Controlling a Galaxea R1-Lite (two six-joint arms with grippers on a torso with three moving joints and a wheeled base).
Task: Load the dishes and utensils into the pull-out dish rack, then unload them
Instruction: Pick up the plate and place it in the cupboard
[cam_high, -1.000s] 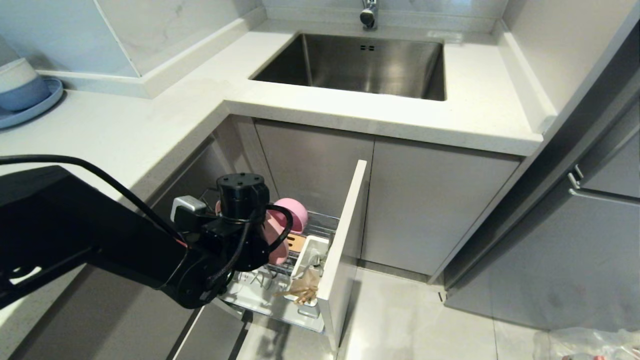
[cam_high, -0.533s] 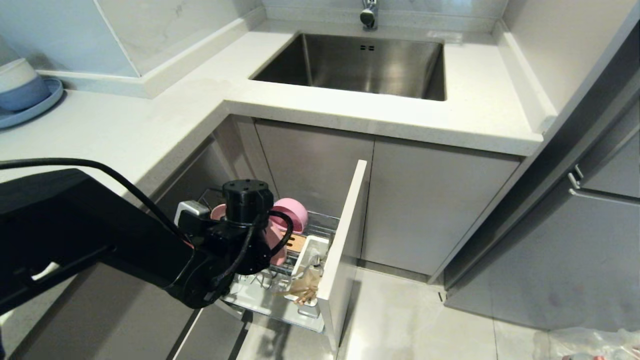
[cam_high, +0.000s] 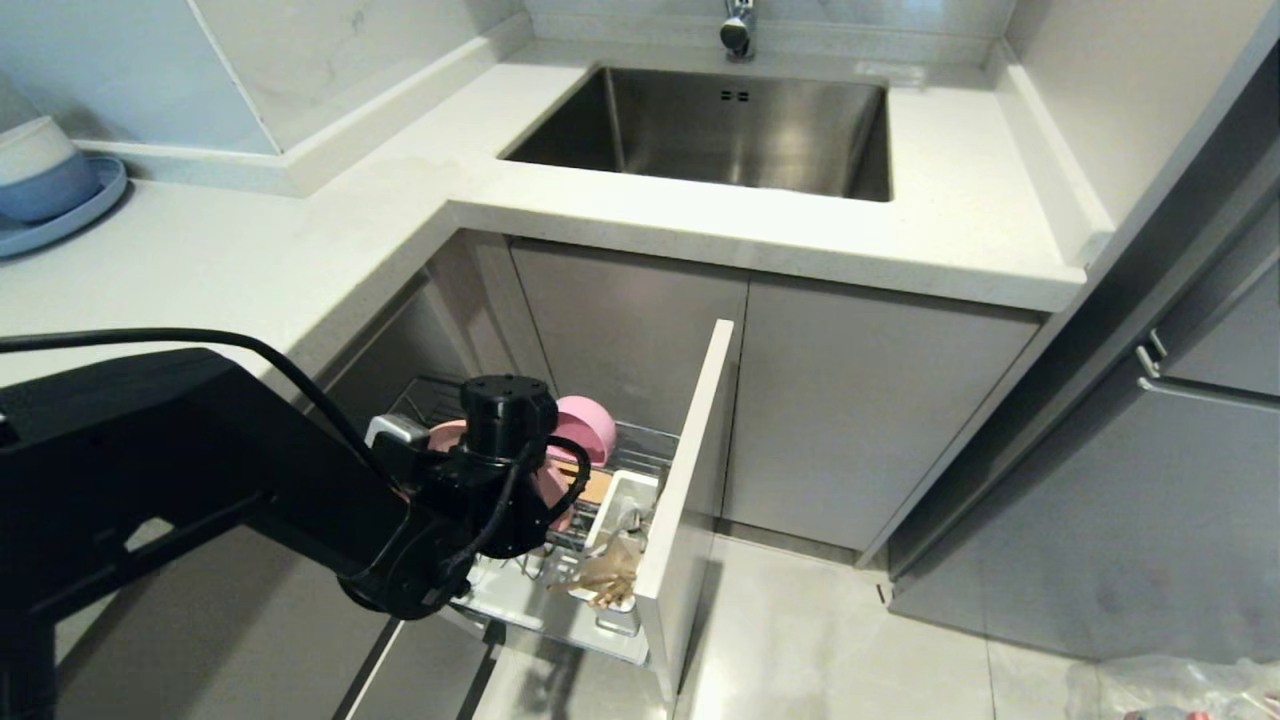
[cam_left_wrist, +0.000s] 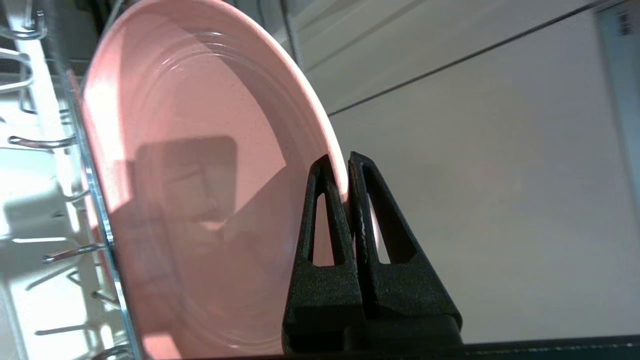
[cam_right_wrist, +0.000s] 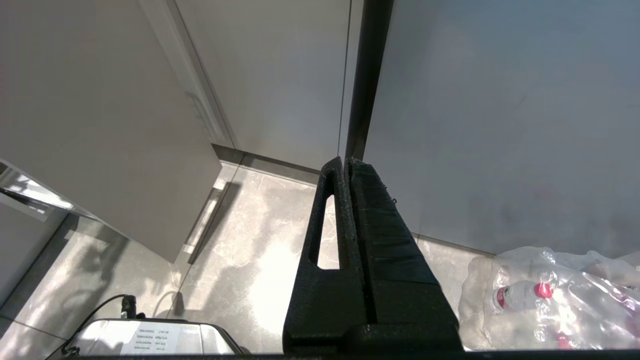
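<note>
Pinching the pink plate's (cam_left_wrist: 200, 200) rim, the left claw (cam_left_wrist: 345, 165) works over the rack (cam_high: 560, 600), bowl (cam_high: 590, 425) to its right, chopsticks (cam_high: 605, 580) cupped, so loading looks nearly done, unloading ahead.

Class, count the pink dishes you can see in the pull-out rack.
2. A pink bowl sits at the rack's back; a pink plate stands on edge in front, pinched by the left gripper. The arm may hide others.
</note>
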